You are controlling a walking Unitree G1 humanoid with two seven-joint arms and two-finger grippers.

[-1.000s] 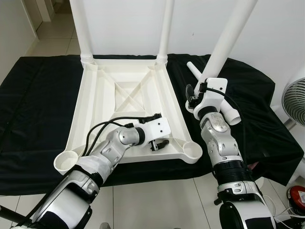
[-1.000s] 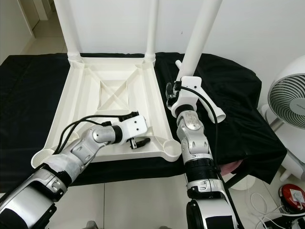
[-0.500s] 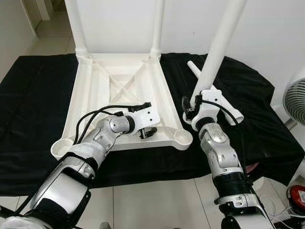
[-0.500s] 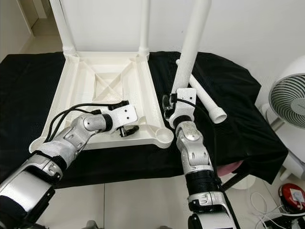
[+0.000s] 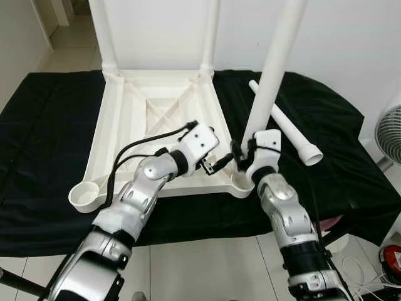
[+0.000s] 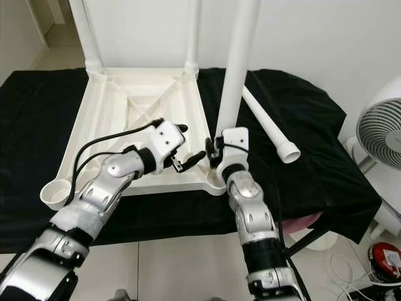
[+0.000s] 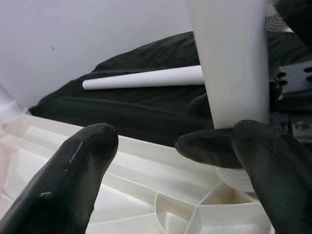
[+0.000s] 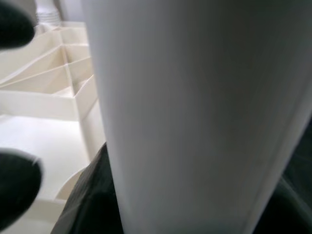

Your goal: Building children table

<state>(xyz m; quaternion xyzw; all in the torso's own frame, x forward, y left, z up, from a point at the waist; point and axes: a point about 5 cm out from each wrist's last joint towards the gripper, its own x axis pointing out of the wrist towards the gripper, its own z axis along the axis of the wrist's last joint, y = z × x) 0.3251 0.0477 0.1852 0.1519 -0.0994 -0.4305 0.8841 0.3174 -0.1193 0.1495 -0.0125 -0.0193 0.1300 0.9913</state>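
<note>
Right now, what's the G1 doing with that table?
It is fitting a leg onto the upturned white tabletop on the black cloth. The right gripper holds the upright table leg, its lower end at the near right corner socket. The left gripper, jaws open, reaches in beside that leg's base. Two legs already stand at the far corners; one spare leg lies on the cloth. The near left socket is empty.

Two black fingers (image 7: 73, 180) spread apart over the white tabletop underside (image 7: 146, 204); at two o'clock an upright leg (image 7: 231, 63), another leg (image 7: 146, 78) lying on black cloth (image 7: 122, 109).
</note>
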